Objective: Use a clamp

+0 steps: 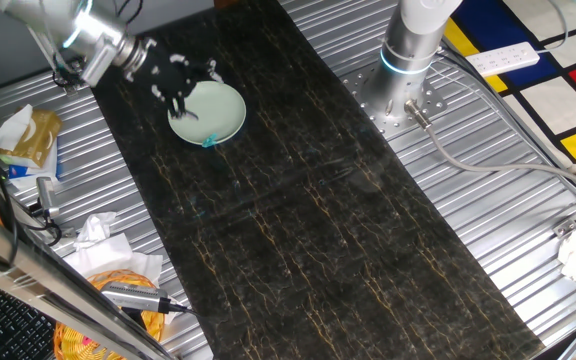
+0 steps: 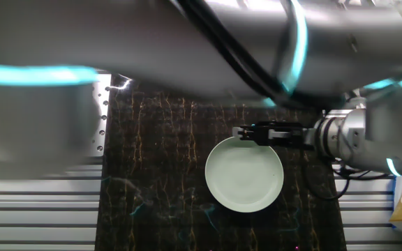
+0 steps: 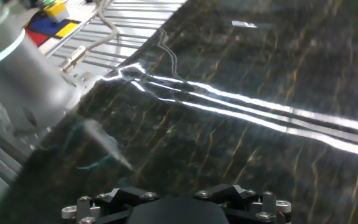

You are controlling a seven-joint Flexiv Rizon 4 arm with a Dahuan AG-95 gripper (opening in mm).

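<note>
A round pale green plate (image 1: 213,110) lies on the dark marble mat (image 1: 298,200) at its far left end. A tiny teal clamp (image 1: 208,142) sits at the plate's near rim. My black gripper (image 1: 180,95) hovers over the plate's far left rim, blurred. In the other fixed view the gripper (image 2: 241,132) reaches from the right to the top rim of the plate (image 2: 244,178); I cannot make out the clamp there. The hand view shows the gripper's body and the mat (image 3: 241,124). Only the bases of the fingers, and no plate or clamp, show in it.
The arm's silver base (image 1: 408,60) stands on the ribbed metal table right of the mat. Crumpled paper, packets and tools (image 1: 108,260) lie along the left edge. A white power strip (image 1: 503,60) lies at the far right. The arm fills the top of the other fixed view.
</note>
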